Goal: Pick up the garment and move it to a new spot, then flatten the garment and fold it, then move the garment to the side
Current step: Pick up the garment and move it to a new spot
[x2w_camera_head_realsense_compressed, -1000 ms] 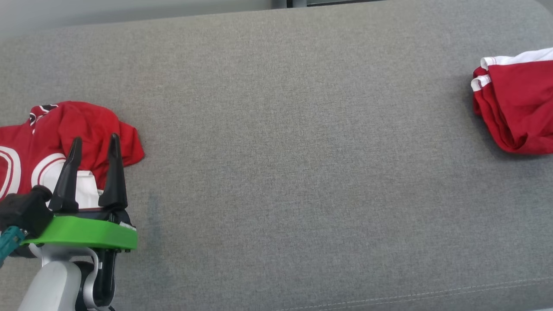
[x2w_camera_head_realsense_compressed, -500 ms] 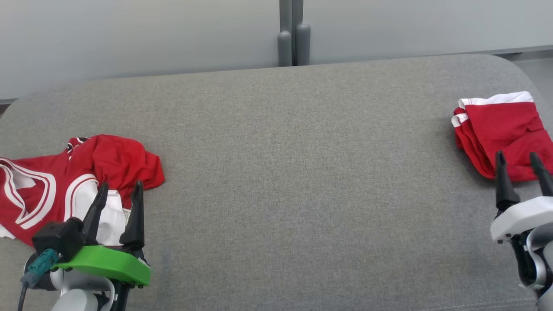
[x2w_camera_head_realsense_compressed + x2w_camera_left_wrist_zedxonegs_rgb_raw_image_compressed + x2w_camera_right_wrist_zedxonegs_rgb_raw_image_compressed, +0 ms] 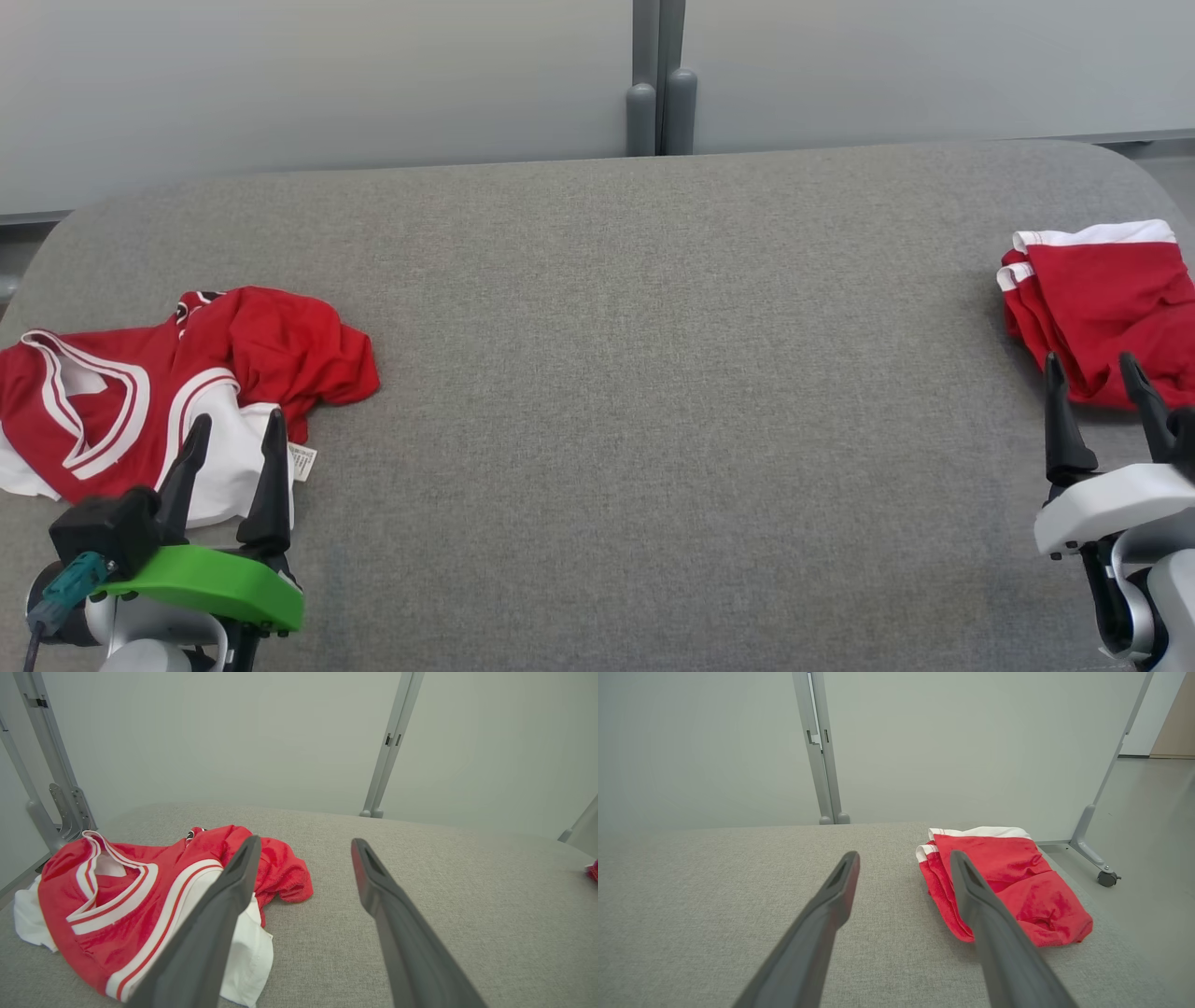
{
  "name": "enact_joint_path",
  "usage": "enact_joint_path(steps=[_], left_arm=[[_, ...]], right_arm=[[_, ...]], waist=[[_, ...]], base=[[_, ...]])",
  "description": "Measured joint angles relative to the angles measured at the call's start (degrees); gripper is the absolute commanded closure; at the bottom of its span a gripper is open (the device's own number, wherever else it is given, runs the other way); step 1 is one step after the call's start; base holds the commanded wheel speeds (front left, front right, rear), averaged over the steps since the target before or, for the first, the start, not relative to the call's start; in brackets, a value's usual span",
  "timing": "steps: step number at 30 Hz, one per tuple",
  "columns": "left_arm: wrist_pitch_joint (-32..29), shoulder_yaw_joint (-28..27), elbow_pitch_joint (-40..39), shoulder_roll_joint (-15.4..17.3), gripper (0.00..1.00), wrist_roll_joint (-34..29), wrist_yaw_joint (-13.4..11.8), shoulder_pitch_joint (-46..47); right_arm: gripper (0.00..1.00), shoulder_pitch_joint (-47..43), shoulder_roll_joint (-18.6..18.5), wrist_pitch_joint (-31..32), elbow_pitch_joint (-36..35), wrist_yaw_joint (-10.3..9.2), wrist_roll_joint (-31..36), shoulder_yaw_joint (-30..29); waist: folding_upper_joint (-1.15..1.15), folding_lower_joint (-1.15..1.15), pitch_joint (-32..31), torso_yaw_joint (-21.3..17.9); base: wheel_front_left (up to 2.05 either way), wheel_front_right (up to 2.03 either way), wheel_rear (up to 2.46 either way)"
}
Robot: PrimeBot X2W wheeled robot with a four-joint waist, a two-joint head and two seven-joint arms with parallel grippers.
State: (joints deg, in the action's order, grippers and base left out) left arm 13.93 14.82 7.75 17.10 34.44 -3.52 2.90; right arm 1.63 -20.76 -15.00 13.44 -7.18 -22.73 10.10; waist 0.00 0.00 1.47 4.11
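A crumpled red-and-white jersey (image 3: 140, 392) lies at the left end of the grey tabletop (image 3: 653, 373), by the open, empty left pincer (image 3: 238, 420). Folded red shorts (image 3: 1111, 299) lie by the open right pincer (image 3: 1090, 362).

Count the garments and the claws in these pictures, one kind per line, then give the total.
Garments: 2, crumpled jersey and folded garment
Claws: 2, left claw and right claw, both open
Total: 4

Green-mounted left end effector (image 3: 239, 417) with teal plug (image 3: 70, 574); white-housed right end effector (image 3: 1090, 357), dark fingers (image 3: 1061, 429).
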Motion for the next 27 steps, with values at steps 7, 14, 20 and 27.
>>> enact_joint_path(steps=[7,14,20,27], left_arm=[[0.01,0.01,1.08,-0.38,0.0,-0.15,0.52,0.32],[0.32,-0.35,0.56,-1.57,0.0,-0.14,0.54,1.6],[0.35,-4.15,0.47,-2.15,0.0,0.08,-0.13,1.43],[0.51,-8.61,-0.73,-2.82,0.0,0.1,-1.29,-2.21]], right_arm=[[0.0,-1.88,1.89,0.01,-1.9,0.0,2.9,-1.99],[0.0,-2.13,0.94,0.0,-5.8,0.0,5.45,-1.1],[0.0,-0.75,0.75,0.0,-6.7,0.79,7.3,3.61],[0.0,2.7,1.01,0.46,-7.14,3.13,9.13,7.65]], waist=[[0.0,0.0,0.45,1.04],[0.0,0.0,1.59,3.4],[0.0,0.0,2.19,7.35],[0.0,0.0,2.55,12.65]], base=[[0.0,0.0,0.0],[0.0,0.0,0.0],[0.0,0.0,0.0],[0.0,0.0,0.0]])
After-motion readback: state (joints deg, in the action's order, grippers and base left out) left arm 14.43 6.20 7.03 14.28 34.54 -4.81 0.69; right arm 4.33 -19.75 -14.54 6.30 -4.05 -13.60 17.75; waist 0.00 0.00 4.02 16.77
